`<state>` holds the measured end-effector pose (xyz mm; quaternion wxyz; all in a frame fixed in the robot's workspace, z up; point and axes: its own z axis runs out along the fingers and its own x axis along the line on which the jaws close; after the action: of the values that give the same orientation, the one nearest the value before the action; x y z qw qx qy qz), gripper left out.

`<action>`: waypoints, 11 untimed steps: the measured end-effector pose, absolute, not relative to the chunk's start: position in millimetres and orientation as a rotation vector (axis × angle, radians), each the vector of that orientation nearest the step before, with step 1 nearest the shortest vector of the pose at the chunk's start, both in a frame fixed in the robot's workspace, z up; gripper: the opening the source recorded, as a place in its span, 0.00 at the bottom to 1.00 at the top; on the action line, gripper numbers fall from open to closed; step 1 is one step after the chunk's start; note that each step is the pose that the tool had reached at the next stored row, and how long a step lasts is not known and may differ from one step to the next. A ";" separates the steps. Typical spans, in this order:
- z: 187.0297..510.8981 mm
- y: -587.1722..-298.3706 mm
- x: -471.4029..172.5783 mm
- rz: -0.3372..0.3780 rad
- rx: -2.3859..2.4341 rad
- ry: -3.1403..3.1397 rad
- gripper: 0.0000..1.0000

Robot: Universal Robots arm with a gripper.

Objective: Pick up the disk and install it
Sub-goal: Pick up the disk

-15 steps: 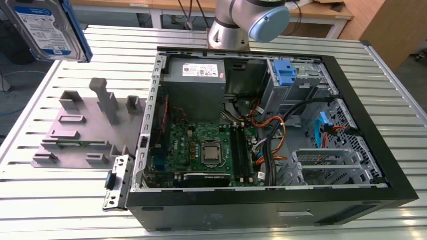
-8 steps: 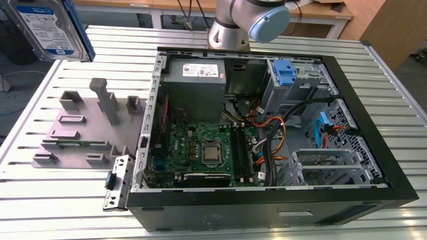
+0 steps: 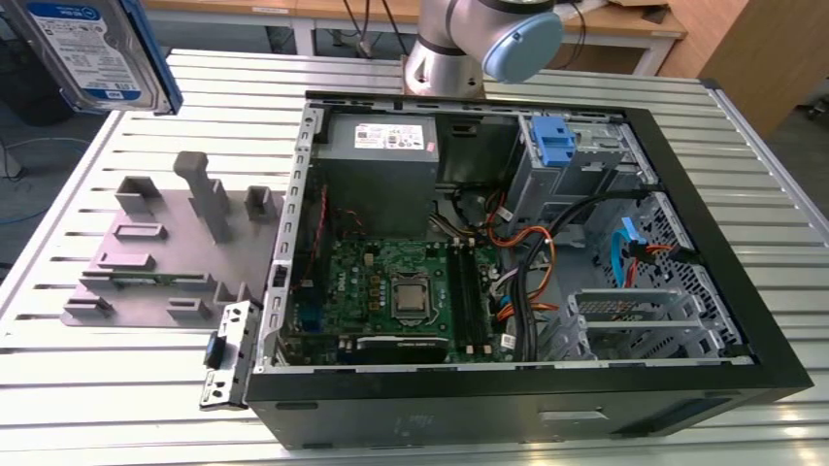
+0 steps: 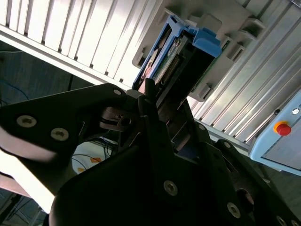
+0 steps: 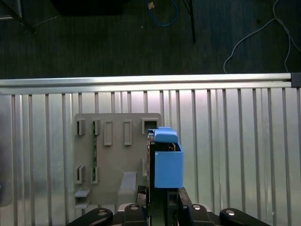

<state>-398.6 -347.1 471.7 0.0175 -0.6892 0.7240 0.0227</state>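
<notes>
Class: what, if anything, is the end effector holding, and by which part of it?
The end effector holds the disk, clamped at the end nearest the wrist; its blue-railed far end projects free.

Printed labels on the disk and the power supply

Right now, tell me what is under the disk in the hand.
In the first wrist view, the disk, clamped in the hand, hangs above one edge of the grey tray and the slatted table. The strip of tray and table directly beneath it is covered.
</notes>
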 end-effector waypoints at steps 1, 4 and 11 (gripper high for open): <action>471.7 -347.0 -398.7 0.071 -2.141 2.250 0.35; 471.9 -347.0 -397.9 0.071 -2.141 2.250 0.35; 471.8 -347.0 -391.8 0.071 -2.142 2.250 0.35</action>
<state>-391.8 -347.0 471.8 0.0174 -0.6892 0.7240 0.0228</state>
